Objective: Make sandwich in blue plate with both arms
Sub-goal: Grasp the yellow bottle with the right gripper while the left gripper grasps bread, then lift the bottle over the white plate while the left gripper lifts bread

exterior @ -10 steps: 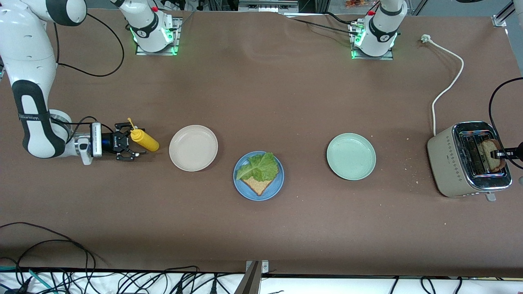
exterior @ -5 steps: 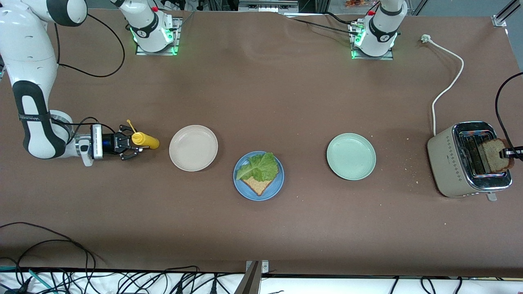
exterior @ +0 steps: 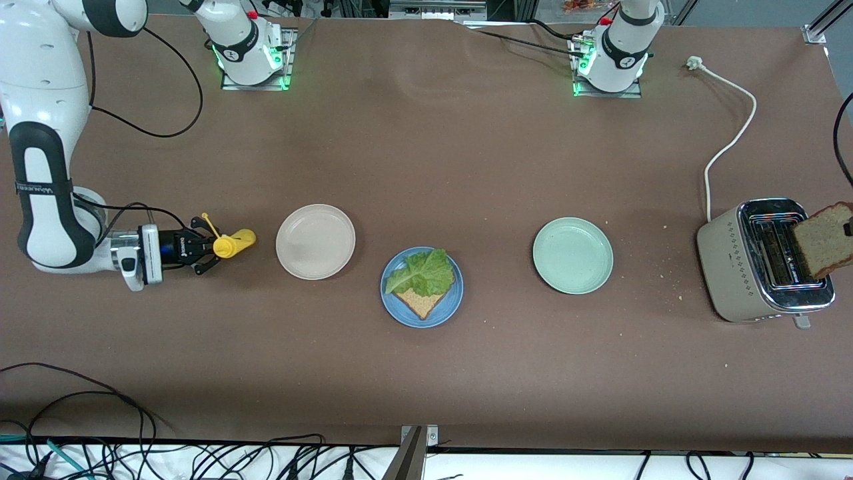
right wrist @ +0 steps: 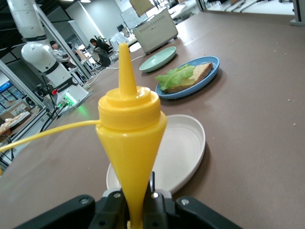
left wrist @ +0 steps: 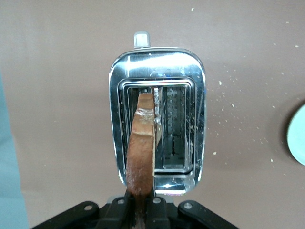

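Observation:
The blue plate [exterior: 392, 301] sits mid-table and holds one bread slice [exterior: 421, 304] with a green lettuce leaf [exterior: 424, 273] on top. My left gripper [left wrist: 142, 211] is shut on a second brown bread slice [exterior: 825, 240] and holds it upright over the toaster [exterior: 760, 263]; the slice is edge-on in the left wrist view [left wrist: 142, 148]. My right gripper [exterior: 212, 248] is shut on a yellow squeeze bottle [exterior: 233, 243] toward the right arm's end of the table. The bottle fills the right wrist view [right wrist: 131, 133], with the blue plate [right wrist: 195, 89] farther off.
An empty beige plate [exterior: 315, 241] lies between the bottle and the blue plate. An empty pale green plate [exterior: 572, 255] lies between the blue plate and the toaster. The toaster's white cord [exterior: 732, 143] runs toward the left arm's base. Crumbs lie scattered near the toaster.
My left gripper has lifted the bread slice up out of the toaster slot. My right gripper has closed on the yellow bottle and pulled it slightly away from the beige plate.

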You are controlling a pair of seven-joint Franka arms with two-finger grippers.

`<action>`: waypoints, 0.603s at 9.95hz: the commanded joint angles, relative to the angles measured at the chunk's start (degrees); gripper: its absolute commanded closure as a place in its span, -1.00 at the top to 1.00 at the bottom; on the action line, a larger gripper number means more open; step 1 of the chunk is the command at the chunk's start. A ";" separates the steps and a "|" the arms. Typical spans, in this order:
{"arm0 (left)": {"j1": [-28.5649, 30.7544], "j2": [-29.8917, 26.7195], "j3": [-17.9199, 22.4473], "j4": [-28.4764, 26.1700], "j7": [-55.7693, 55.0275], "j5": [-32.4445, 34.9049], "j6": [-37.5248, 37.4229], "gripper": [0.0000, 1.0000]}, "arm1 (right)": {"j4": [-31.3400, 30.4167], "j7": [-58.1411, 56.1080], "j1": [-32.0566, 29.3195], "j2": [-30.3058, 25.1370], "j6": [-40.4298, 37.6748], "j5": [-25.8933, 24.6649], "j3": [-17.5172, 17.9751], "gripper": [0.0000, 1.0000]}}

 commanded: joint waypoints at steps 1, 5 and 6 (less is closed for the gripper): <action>0.20 -4.61 -0.66 -0.48 3.16 0.85 -4.71 -1.00 | 1.07 16.01 4.52 -7.30 5.28 -5.81 -0.36 -0.76; 0.47 -9.62 -0.31 -0.48 2.90 -3.69 -10.86 -1.00 | 4.93 40.25 14.00 -11.36 14.76 -20.03 -0.36 -0.74; 0.73 -10.59 -0.13 -0.48 2.46 -5.46 -11.57 -1.00 | 8.86 47.02 17.60 -11.36 16.18 -26.34 -0.27 -0.74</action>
